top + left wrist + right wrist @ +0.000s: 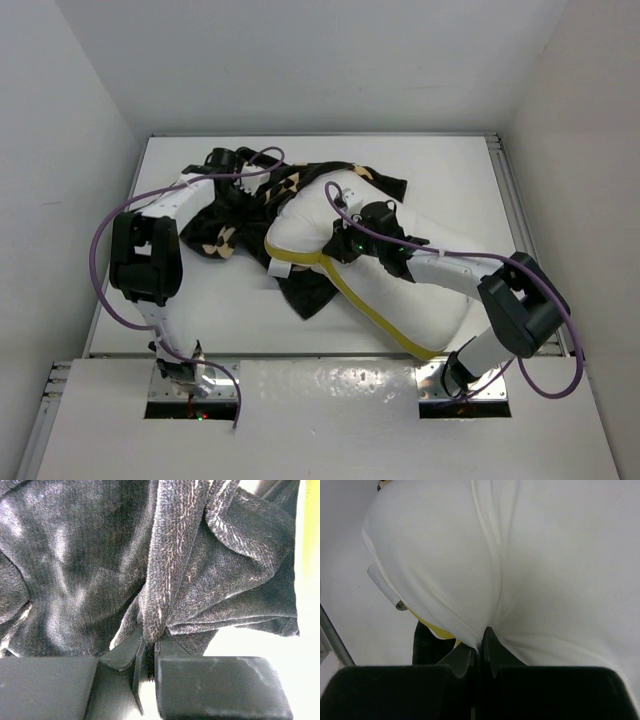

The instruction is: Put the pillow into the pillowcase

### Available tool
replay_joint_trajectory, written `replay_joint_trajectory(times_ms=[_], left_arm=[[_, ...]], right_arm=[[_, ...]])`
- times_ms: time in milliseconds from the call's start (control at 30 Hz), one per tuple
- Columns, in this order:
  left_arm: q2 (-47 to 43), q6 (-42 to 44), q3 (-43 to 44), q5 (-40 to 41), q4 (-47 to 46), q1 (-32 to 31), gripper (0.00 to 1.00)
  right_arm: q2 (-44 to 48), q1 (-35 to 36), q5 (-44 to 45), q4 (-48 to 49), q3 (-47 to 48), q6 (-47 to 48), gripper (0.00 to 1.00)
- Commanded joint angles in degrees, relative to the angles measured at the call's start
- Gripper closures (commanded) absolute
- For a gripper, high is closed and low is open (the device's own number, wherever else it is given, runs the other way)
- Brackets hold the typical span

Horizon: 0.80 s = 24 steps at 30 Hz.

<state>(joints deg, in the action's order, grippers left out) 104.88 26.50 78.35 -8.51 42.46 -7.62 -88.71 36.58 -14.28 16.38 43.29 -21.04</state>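
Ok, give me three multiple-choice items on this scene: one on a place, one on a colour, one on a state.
1. Where is the pillowcase relative to the pillow?
A. Bunched against its far left side
B. Folded by the right arm's base
C. Hanging off the table's near edge

2. What colour is the pillow's piping?
A. Red
B. Yellow
C. Blue

3. What are the right fingers doing?
A. Standing open above the pillow
B. Shut on the pillowcase
C. Shut on the pillow's white fabric

Answers:
1. A, the top view shows the black patterned fabric heaped at the pillow's far left.
2. B, a yellow band runs along the pillow's edge.
3. C, the right wrist view shows white fabric puckered into the closed fingers.
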Motion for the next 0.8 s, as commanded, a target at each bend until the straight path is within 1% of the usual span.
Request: replay_joint_trajectory(times_ms=[0, 167, 333, 600, 767], left_arm=[[-1.61, -0.13, 2.86, -0.01, 1.31, 1.29, 1.00], [-0.82, -1.98, 3.83, -1.85, 2.46, 1.38, 1.00], [-0.03, -2.68, 4.97, -1.25, 3.16, 1.38, 1.00], [1.73, -2.60, 6.73, -2.21, 4.65, 1.38, 1.00], [1.47, -1.72, 5.68, -2.30, 3.69, 1.38, 1.00]], right_arm=[[-0.24, -0.02, 1.71, 3.57, 1.10, -1.46, 1.00], [-0.33, 0.42, 1.98, 3.92, 2.32, -1.64, 1.00], [-1.55, 0.60, 2.15, 3.48, 4.17, -2.07, 1.00], [-2.79, 2.44, 9.00, 1.90, 5.49, -3.66, 1.00], [-3.23, 2.71, 10.50, 1.11, 6.28, -5.94, 1.00]])
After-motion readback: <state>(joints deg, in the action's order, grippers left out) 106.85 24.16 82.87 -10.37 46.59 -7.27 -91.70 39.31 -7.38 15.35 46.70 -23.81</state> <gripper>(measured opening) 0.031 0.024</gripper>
